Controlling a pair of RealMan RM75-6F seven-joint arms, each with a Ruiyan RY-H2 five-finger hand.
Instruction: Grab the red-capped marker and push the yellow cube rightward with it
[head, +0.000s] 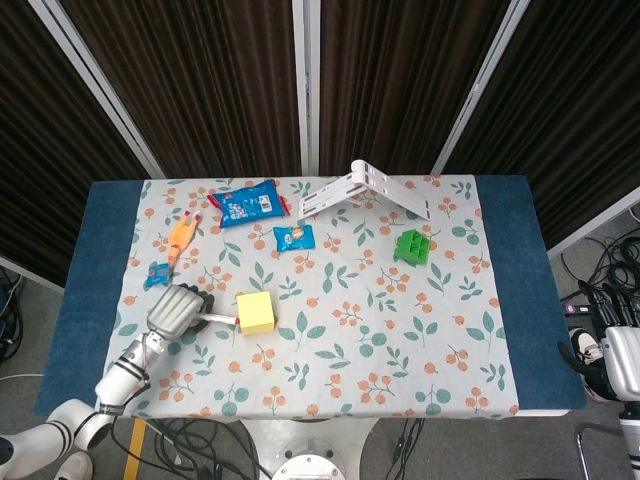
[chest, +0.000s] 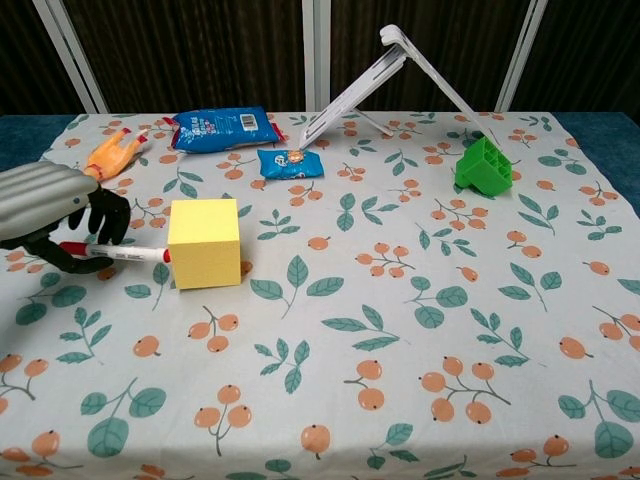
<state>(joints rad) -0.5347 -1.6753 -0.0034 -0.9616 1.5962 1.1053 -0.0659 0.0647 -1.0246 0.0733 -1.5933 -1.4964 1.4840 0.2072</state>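
The left hand (chest: 55, 215) sits at the left side of the table (head: 510, 280), its fingers (chest: 105, 218) curled around the marker (chest: 128, 254). The marker lies nearly level, pointing right, and its red tip touches the left face of the cube (chest: 205, 243). In the head view the same hand (head: 175, 310) shows just left of the cube (head: 255, 313), with the marker (head: 220, 319) bridging the two.

The cube rests flat on the floral cloth (chest: 400, 330), left of the middle of the table and near its front half.

The right hand (head: 620, 362) appears only at the far right edge of the head view, off the table; it is wide open.

Behind the cube lie a small blue packet (chest: 290, 163) and a larger blue bag (chest: 220, 128). An orange toy (chest: 112, 155) lies at the far left, just behind the left hand. A white folding stand (chest: 385, 85) is propped at the back, and a green block (chest: 484, 166) sits to the right, well apart from the cube.
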